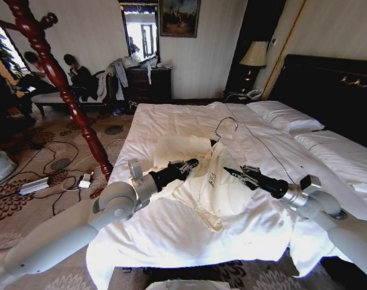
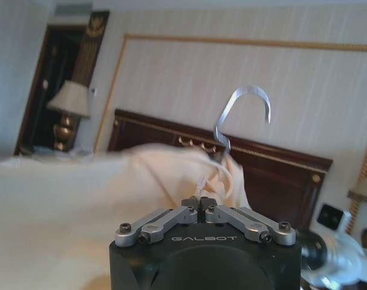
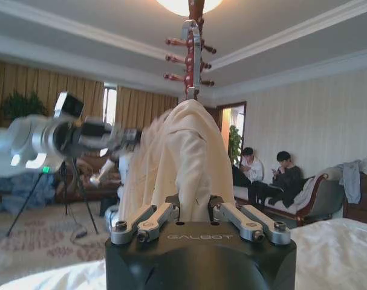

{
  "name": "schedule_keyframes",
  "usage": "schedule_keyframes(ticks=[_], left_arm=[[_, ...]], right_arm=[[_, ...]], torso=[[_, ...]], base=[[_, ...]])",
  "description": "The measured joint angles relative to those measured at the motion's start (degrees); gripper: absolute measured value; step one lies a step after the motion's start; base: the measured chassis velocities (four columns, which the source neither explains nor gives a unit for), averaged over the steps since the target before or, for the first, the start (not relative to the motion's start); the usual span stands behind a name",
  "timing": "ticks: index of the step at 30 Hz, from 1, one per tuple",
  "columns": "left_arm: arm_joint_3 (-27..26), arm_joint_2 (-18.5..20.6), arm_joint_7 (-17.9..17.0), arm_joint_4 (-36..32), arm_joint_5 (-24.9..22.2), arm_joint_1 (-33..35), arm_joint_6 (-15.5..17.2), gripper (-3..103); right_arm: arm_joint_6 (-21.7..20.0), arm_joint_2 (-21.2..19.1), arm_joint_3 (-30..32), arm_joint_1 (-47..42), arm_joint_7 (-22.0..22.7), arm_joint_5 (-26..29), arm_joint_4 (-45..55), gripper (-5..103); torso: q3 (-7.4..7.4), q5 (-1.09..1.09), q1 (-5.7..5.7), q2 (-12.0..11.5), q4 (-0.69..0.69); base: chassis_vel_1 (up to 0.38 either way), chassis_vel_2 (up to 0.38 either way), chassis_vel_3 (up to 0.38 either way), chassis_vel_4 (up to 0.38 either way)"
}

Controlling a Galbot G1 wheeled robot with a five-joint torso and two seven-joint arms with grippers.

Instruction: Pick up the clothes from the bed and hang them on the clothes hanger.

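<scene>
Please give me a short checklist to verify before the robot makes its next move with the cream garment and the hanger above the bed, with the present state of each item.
1. Left gripper grips the clothes: ok; in the left wrist view the fingers are shut on cream fabric.
2. Right gripper grips the clothes: ok; in the right wrist view cream cloth passes between its fingers.
3. Clothes hanger is inside the garment: ok; its hook stands out of the collar.
4. Hook free of tangles: ok; nothing touches it.
5. Garment off the bed: ok; most is held up above the duvet.
6. Coat stand within reach: cannot tell.
</scene>
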Motion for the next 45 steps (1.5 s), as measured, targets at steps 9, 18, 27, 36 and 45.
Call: schedule_keyframes(ticks=[9,18,27,36,45], left_arm=[[-4.19,2.57,1.22,-0.35,0.68,0.37,0.03,0],[-6.16,3.53,1.97,-1.29,0.78,0.82,0.36,0],[-8.56,4.38,2.37,-1.54,-0.73,0.28,0.53,0],[-3.21,4.34,3.42,-3.84,0.3,2.1,0.53,0],[1.52,4.37,5.41,-5.5,2.51,2.81,0.48,0]], right_arm=[[-0.69,-0.83,2.58,-1.69,-6.7,-1.76,-0.02,19],[-1.48,-1.44,4.62,-2.57,-10.19,-4.85,-0.27,19],[-1.97,-1.53,5.23,-2.37,-9.28,-7.65,-2.2,19],[-2.58,-1.84,4.31,-2.24,-9.33,-2.14,-1.15,19],[-2.77,-1.74,2.8,-1.57,-7.24,5.05,-0.08,19]], torso=[[0.0,0.0,0.0,0.0,0.0],[0.0,-0.01,0.0,0.0,0.0],[0.0,0.01,0.0,0.0,0.0],[0.0,0.0,0.0,0.0,0.0],[0.0,0.0,-0.01,0.0,0.0]], base=[[0.0,0.0,0.0,0.0],[0.0,0.0,0.0,0.0],[0.0,0.0,0.0,0.0],[0.0,0.0,0.0,0.0],[0.0,0.0,0.0,0.0]])
